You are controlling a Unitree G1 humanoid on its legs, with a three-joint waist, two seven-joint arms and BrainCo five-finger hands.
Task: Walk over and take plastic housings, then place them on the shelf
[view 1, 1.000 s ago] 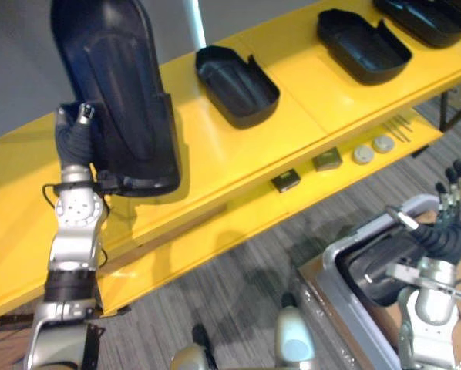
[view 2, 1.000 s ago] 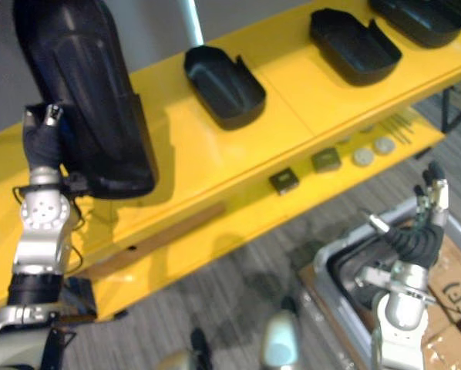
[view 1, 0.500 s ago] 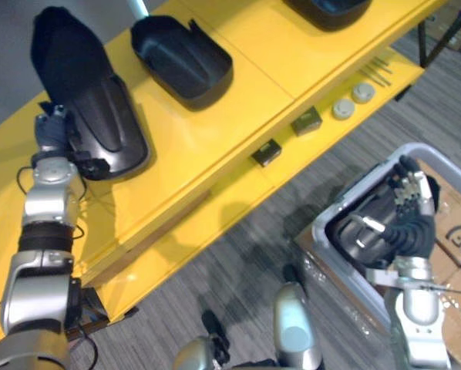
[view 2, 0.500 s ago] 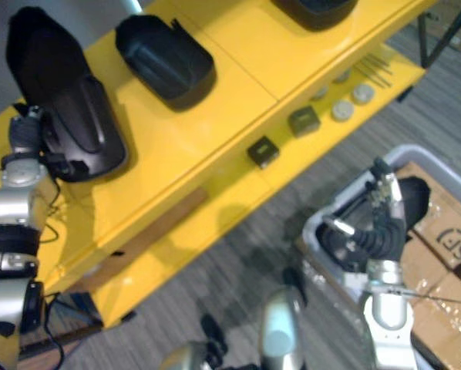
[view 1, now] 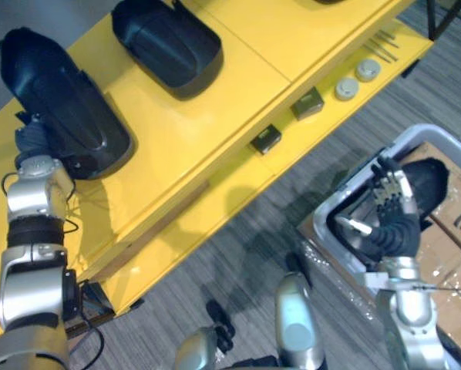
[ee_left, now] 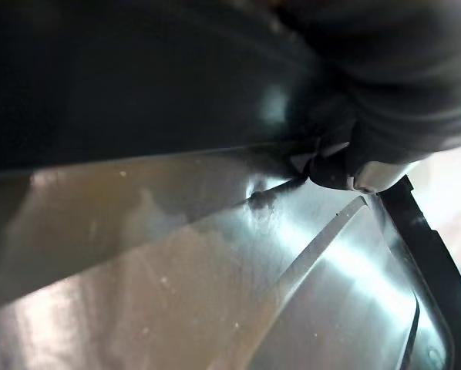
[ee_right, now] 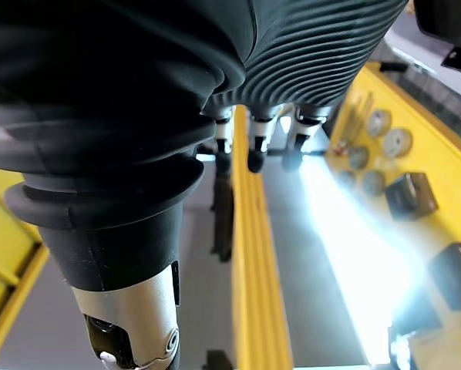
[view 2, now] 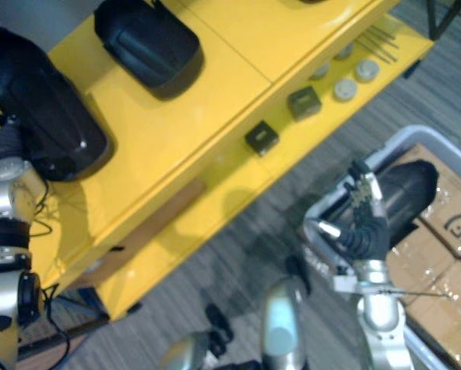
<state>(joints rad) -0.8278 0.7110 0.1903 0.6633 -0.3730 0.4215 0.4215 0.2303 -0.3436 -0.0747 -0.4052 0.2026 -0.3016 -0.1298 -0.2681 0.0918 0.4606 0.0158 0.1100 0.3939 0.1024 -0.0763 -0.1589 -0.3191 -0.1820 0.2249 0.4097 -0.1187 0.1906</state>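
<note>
A large black plastic housing (view 1: 61, 100) lies on the top of the yellow shelf (view 1: 215, 131) at its left end. My left hand (view 1: 31, 139) is at the housing's near edge, and its dark cover touches it; the left wrist view looks onto the housing's glossy surface (ee_left: 176, 270) from very close. A second black housing (view 1: 167, 46) rests hollow side up further along the shelf. My right hand (view 1: 392, 208) hangs open, fingers (ee_right: 257, 146) straight, over a grey bin (view 1: 331, 223) on the floor. Another black housing (view 1: 427, 181) lies in that bin.
Two small dark blocks (view 1: 267, 139) and several round discs (view 1: 346, 87) sit on the shelf's lower ledge. Cardboard boxes (view 2: 454, 231) lie inside and beside the bin. Grey carpet stretches between the shelf and the bin.
The housing at my left hand went from upright to lying flat on the shelf. The camera shifted, so the whole scene slid. My right hand stayed open over the bin.
</note>
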